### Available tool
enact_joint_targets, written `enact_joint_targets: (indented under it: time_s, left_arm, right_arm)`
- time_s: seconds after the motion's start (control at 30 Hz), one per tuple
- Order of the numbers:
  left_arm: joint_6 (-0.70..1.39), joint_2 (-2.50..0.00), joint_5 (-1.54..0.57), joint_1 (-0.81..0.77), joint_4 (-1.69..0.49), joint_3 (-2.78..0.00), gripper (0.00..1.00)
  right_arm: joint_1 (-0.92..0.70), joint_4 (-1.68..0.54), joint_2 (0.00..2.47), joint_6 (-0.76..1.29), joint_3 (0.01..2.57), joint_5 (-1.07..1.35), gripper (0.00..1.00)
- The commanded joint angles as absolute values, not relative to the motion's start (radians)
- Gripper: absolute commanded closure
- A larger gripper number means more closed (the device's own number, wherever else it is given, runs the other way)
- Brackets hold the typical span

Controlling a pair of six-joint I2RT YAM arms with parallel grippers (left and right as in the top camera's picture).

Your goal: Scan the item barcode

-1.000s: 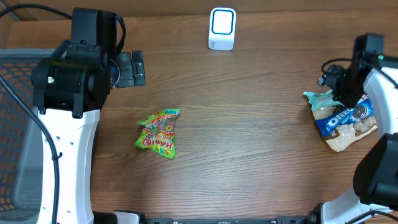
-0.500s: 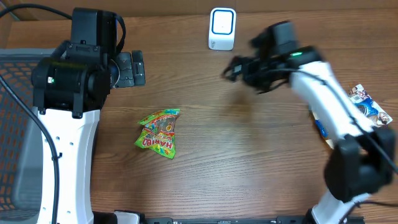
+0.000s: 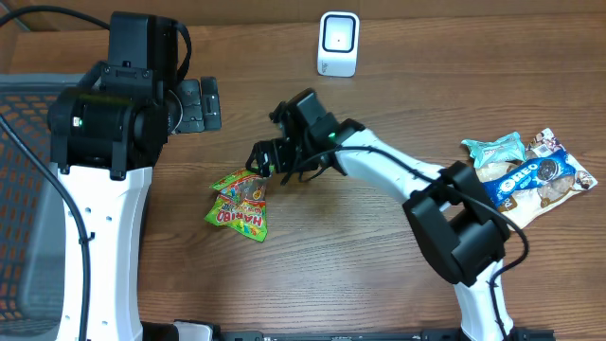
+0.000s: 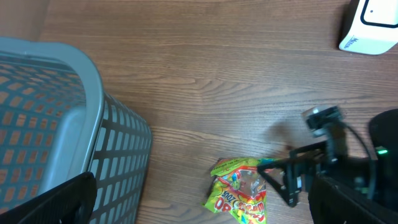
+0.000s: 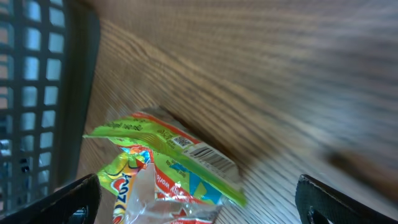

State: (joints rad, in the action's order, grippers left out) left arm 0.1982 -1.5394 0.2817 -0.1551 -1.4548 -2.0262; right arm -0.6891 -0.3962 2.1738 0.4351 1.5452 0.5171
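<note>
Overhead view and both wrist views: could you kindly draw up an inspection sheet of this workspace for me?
Surface: wooden table, no spills seen.
Job's things: Haribo bag lying flat, barcode showing in the right wrist view; scanner at the far edge.
Clutter: Oreo pack and other snack packs at the right edge.
Pincers: left pincer open, empty; right pincer open at the bag's top edge, contact unclear.
Cables: black cable along the left arm.
Surroundings: grey basket left of the table.
</note>
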Motion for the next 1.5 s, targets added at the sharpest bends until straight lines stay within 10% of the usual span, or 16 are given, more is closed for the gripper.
enact_joint_targets:
  time_s: [0.0, 0.1, 0.23, 0.33, 0.7, 0.97, 1.4, 1.47]
  left_arm:
    - [0.176, -1.543, 0.295, -0.151, -1.455, -2.038, 0.0]
    - [0.176, -1.543, 0.295, -0.151, -1.455, -2.038, 0.0]
    - [0.176, -1.543, 0.295, -0.151, -1.455, -2.038, 0.01]
    - [0.176, -1.543, 0.295, -0.151, -1.455, -2.038, 0.0]
    - [0.176, -1.543, 0.295, -0.151, -1.455, -2.038, 0.0]
    - [0.176, -1.543, 0.295, -0.151, -1.455, -2.038, 0.0]
    - [0.176, -1.543, 0.295, -0.151, -1.455, -2.038, 0.0]
    - [0.176, -1.543, 0.295, -0.151, -1.455, -2.038, 0.0]
  right_arm:
    - [-0.728, -0.375, 2.209, 0.439, 1.542, 0.526, 0.01]
    - [-0.762, -0.371, 2.218, 0.439, 1.542, 0.553, 0.17]
    - [-0.786, -0.38, 2.218, 0.44, 1.542, 0.581, 0.74]
    - [-0.751, -0.43, 2.212, 0.446, 1.544, 0.662, 0.96]
    - [-0.495, -0.757, 2.081, 0.084, 1.545, 0.751, 0.96]
    - [-0.397, -1.01, 1.861, 0.105, 1.561, 0.136, 0.96]
    - [-0.766, -1.127, 1.986, 0.533, 1.605, -0.381, 0.96]
    - [-0.831, -1.111, 2.037, 0.532, 1.605, -0.36, 0.84]
